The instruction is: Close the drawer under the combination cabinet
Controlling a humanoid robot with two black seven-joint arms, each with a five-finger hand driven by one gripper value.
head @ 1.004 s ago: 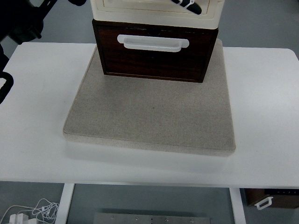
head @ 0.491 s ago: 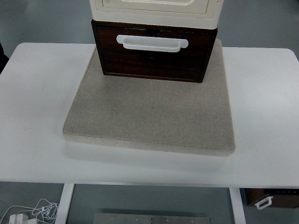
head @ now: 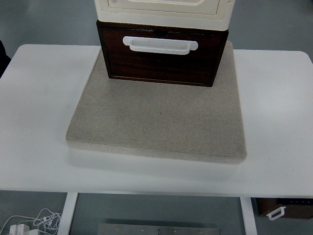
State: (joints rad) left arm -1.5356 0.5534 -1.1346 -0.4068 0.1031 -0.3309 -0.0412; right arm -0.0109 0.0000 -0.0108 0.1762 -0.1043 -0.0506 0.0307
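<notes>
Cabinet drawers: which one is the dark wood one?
The lower drawer, resting on the grey mat, with the white handle. The unit above it is cream.

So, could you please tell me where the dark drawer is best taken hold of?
Take the drawer by its white handle, which runs horizontally across the upper front. Come from the table's near side, since the front faces that way, hooking fingers around the bar. For closing, a flat push on the front would probably also do.

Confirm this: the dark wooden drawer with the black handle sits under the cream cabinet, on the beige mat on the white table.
Not quite. The head view shows the handle is white, not black. The rest holds: the dark wooden drawer sits under the cream cabinet, on the beige mat on the white table.
</notes>
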